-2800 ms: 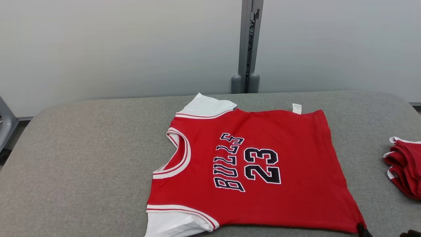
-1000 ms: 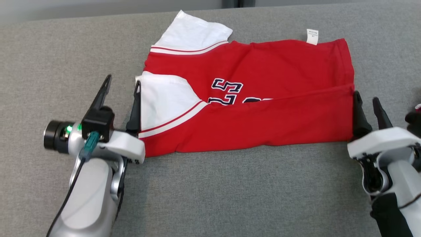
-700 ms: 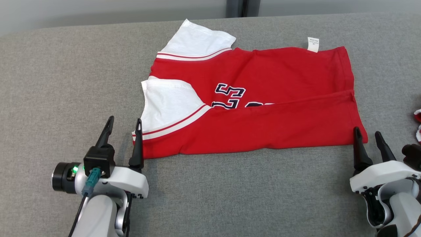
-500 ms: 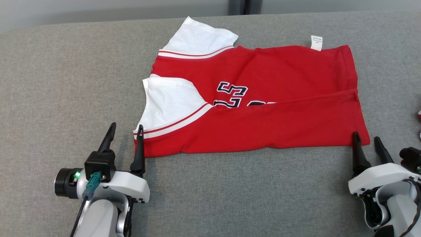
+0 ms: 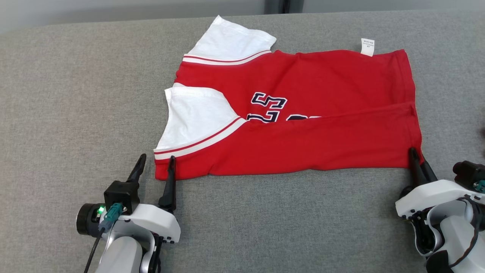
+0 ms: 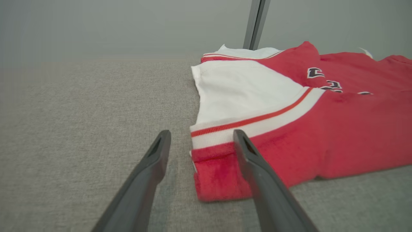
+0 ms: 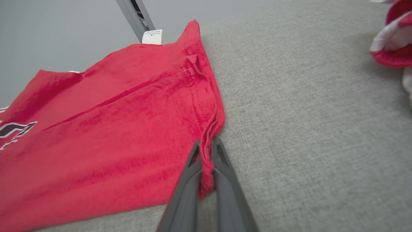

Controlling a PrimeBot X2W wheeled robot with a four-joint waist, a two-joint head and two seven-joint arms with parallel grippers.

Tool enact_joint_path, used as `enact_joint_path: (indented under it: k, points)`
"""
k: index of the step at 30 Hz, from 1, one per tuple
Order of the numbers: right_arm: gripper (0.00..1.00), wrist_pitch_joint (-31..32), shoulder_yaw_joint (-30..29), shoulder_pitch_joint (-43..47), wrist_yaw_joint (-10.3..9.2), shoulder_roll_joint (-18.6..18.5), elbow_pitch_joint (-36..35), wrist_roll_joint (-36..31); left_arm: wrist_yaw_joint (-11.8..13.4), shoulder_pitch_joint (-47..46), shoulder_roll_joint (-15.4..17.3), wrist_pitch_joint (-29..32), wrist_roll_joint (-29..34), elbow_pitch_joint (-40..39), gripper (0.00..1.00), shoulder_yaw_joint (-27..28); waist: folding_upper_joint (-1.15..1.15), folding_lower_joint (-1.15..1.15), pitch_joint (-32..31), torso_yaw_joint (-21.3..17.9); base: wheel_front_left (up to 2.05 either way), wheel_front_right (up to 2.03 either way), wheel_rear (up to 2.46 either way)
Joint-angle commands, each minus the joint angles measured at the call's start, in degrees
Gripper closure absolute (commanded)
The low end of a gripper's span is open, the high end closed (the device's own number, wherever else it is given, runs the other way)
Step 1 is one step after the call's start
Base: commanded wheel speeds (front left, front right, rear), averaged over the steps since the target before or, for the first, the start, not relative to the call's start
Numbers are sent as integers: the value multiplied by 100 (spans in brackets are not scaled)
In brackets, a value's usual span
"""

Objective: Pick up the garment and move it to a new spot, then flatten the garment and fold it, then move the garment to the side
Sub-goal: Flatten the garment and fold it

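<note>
The garment (image 5: 303, 113) is a red jersey with white sleeves and dark lettering, lying on the grey table with its near half folded up over the print. My left gripper (image 5: 156, 163) stands open at the near left corner of the garment (image 6: 289, 129), one finger on each side of that red corner. My right gripper (image 5: 416, 157) is shut on the garment's near right corner. In the right wrist view the two fingers (image 7: 188, 180) pinch the layered red edge (image 7: 209, 135) between them.
The grey fabric table (image 5: 75, 94) spreads wide to the left and toward me. Folded red-and-white clothing (image 7: 392, 42) lies on the table off to the right. A grey post (image 6: 256, 22) stands against the pale wall behind the table.
Both arms drew back toward me from the fold line to the garment's near corners. The right gripper then shut on the near right corner. The left gripper stayed open.
</note>
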Motion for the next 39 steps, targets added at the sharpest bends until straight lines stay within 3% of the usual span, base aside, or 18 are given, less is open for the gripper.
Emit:
enact_joint_path:
  k: [1,8,9,10,11,19,32,39]
  points:
    - [100,16,-6,32,-4,-46,6,38,-36,-49,20,-7,-62,44,0,-22,0,0,8,-28,0,0,0]
    - [100,10,33,10,-3,-3,-200,69,35,-224,21,0,-446,789,0,-288,0,0,54,-105,0,0,0]
    - [100,10,42,3,-3,6,-215,76,11,-255,18,5,-456,862,7,-344,0,0,57,-107,0,0,0]
    - [100,10,48,-5,-3,10,-229,79,3,-295,16,6,-487,938,70,-406,0,0,56,-109,0,0,0]
    - [100,10,59,-14,-3,15,-256,85,-18,-331,16,11,-491,979,100,-453,0,0,52,-110,0,0,0]
    - [100,10,87,265,-3,69,-298,36,13,21,26,-3,-393,699,100,-293,0,0,-433,-136,0,0,0]
    - [100,10,147,1602,-4,168,-171,212,-124,1582,38,-3,-226,665,100,126,0,0,-1619,-99,0,0,0]
    - [100,10,262,2027,-4,120,-171,290,-128,2129,38,-3,-362,639,100,116,0,0,-1737,-93,0,0,0]
